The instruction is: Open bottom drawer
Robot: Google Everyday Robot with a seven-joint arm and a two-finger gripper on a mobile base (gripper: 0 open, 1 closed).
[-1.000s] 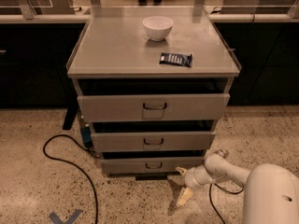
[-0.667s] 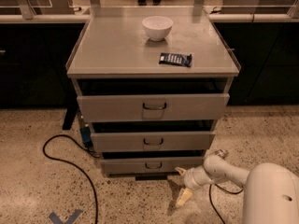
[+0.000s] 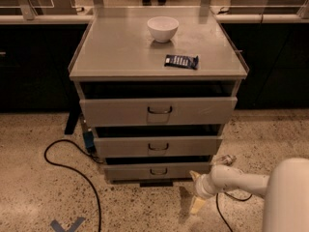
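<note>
The grey metal cabinet has three drawers, all pulled out a little. The bottom drawer (image 3: 157, 171) has the shortest front, with a small dark wire handle (image 3: 158, 171) at its centre. My gripper (image 3: 196, 191) hangs low above the floor, just right of and in front of the bottom drawer's right end, at the tip of the white arm (image 3: 241, 180) that comes in from the lower right. One pale finger points at the floor and another towards the drawer. It holds nothing.
A white bowl (image 3: 162, 28) and a dark snack packet (image 3: 181, 61) lie on the cabinet top (image 3: 120, 52). A black cable (image 3: 72, 170) loops over the speckled floor at left. Dark counters stand behind on both sides. Blue tape (image 3: 67, 224) marks the floor.
</note>
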